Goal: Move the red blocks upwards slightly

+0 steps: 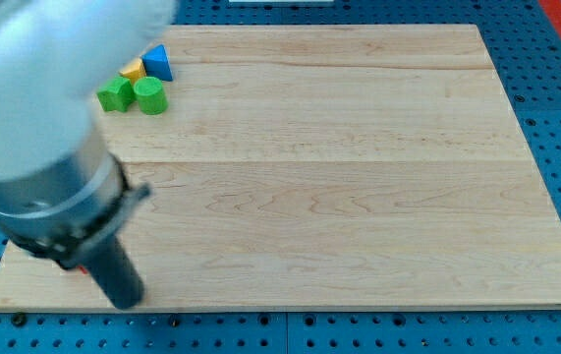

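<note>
Rod (113, 270) near view's bottom-left; tip visible; red sliver (81, 269) beside.

blocks (140, 83) clustered top-left of board (359, 177), tip (128, 298) btm-left

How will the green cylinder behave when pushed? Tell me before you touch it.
The green cylinder stands on its flat end, so it would probably slide rather than roll. It looks squat, so tipping seems unlikely. It sits beside the green block, so a leftward push would likely shove both. My tip is near the view's bottom.
</note>
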Tool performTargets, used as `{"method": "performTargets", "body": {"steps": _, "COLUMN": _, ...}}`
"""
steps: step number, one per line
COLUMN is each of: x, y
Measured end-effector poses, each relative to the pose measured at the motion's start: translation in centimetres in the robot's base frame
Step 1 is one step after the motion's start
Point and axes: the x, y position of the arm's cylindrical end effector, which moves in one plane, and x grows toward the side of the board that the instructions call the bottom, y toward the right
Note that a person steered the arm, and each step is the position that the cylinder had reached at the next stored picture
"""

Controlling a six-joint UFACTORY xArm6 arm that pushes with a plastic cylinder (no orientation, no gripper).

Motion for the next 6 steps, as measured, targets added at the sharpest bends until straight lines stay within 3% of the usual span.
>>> {"method": "performTargets", "body": {"steps": 1, "x": -1.7, "y": -5.7}}
{"method": "performTargets", "body": {"steps": 2, "x": 0.7, "y": -4.8}}
{"method": "performTargets", "body": {"steps": 3, "x": -2.5, "y": -6.9}}
{"method": "performTargets", "body": {"steps": 4, "x": -5.3, "y": -5.5}}
{"method": "performTargets", "body": {"steps": 6, "x": -14.9, "y": -3.3}}
